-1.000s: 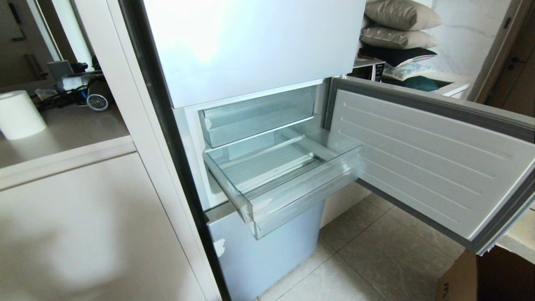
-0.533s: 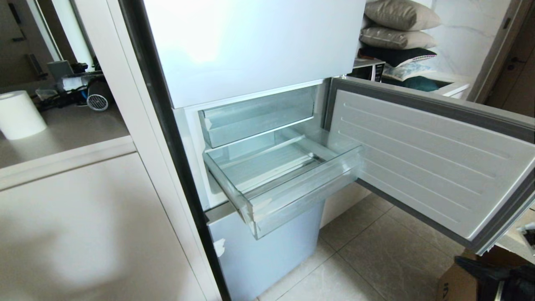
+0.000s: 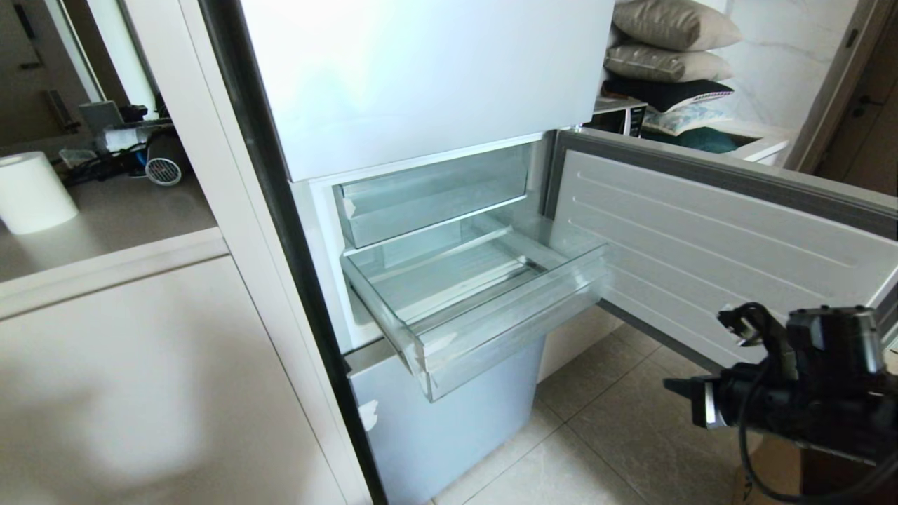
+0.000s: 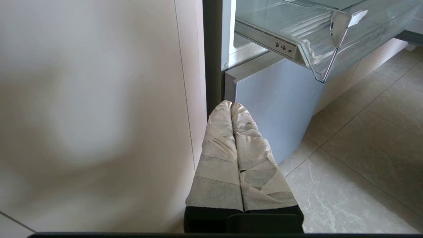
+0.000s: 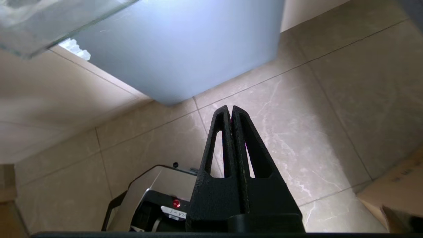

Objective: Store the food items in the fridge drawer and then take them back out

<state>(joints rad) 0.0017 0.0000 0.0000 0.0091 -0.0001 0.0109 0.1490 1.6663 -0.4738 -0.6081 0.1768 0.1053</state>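
The fridge drawer [image 3: 491, 330] is a deep clear bin, pulled out from the fridge with nothing lying in it; its corner with a white tape scrap [image 4: 343, 23] shows in the left wrist view. The food items are out of view. My right arm [image 3: 793, 403] reaches in at the lower right, in front of the open door and right of the drawer. The right gripper [image 5: 231, 109] is shut and holds nothing, pointing at the tiled floor below the drawer. My left gripper [image 4: 231, 104], its fingers wrapped in white tape, is shut and empty, low beside the cabinet side.
The fridge door [image 3: 701, 259] stands open to the right. A shallower clear tray [image 3: 428, 200] sits above the drawer, and a blue-grey panel [image 3: 449, 421] below it. A cardboard box [image 5: 396, 198] is on the floor at the right, with my base [image 5: 158, 198] under the right gripper.
My right arm has come up into the head view at the lower right, in front of the open door. The drawer and the left gripper have not moved.
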